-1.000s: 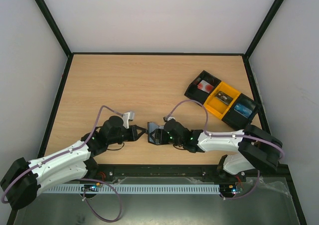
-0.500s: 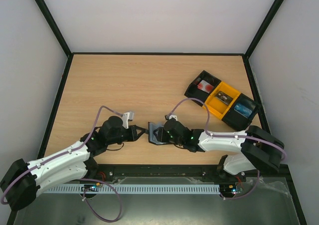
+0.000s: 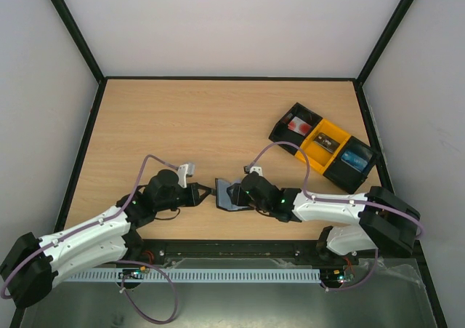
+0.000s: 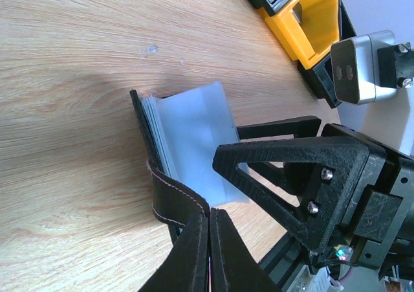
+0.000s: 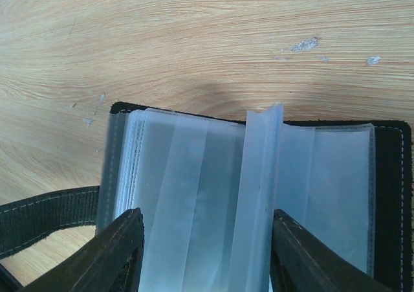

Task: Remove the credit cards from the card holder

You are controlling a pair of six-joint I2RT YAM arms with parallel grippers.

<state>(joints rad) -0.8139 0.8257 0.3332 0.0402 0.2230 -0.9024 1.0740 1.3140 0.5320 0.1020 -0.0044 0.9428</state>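
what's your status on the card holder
left end effector shut on card holder strap. right end effector open, astride the clear sleeves. holder lies open, no card out. nothing blocking.

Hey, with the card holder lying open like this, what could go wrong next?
The right tool straddles the whole stack of clear sleeves, with one sleeve standing up between its fingers. Closing here may grab several sleeves at once or only pinch plastic. The left tool is shut only on the strap, so a pull could drag the card holder across the table instead of freeing anything.
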